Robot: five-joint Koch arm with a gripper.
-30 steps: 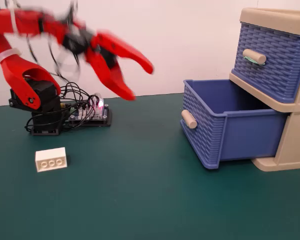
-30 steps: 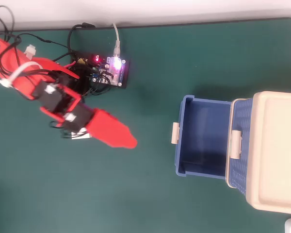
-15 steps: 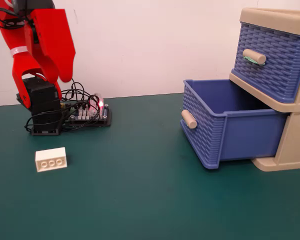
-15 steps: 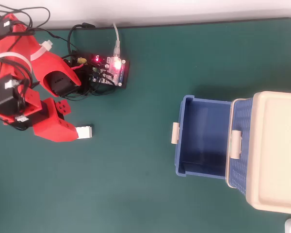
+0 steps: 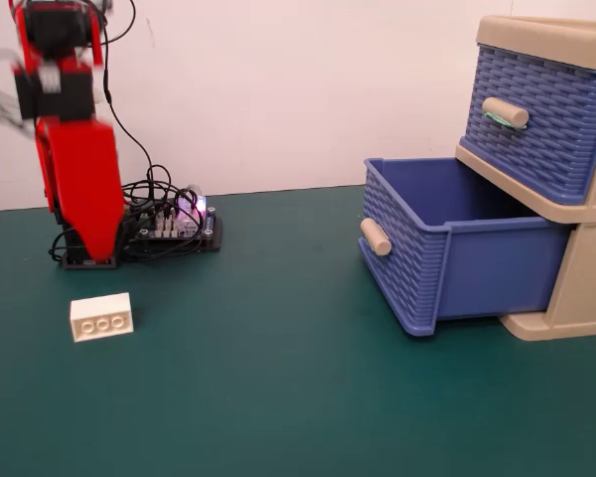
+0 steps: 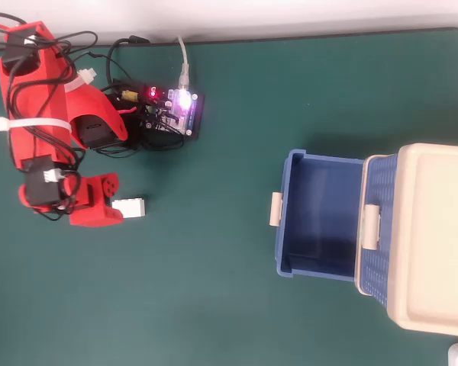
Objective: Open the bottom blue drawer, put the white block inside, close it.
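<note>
The white block [image 5: 101, 317] lies on the green mat at the left, hollow underside facing the fixed camera; from overhead the white block [image 6: 130, 207] sits just right of the arm. My red gripper [image 5: 95, 248] points straight down, its tip above and behind the block. In the overhead view the gripper [image 6: 98, 211] is at the block's left end. Only one red slab shows, so its jaws cannot be told apart. The bottom blue drawer [image 5: 447, 248] is pulled out and looks empty [image 6: 320, 221].
The beige cabinet [image 6: 435, 236] stands at the right, its upper blue drawer [image 5: 536, 114] shut. A lit controller board [image 6: 172, 110] with tangled wires sits beside the arm's base [image 5: 84, 248]. Green mat [image 5: 278, 378] lies between block and drawer.
The arm has swung from reaching toward the drawer back to the left, and the gripper has turned downward and lowered beside the white block. Block and drawer have not moved.
</note>
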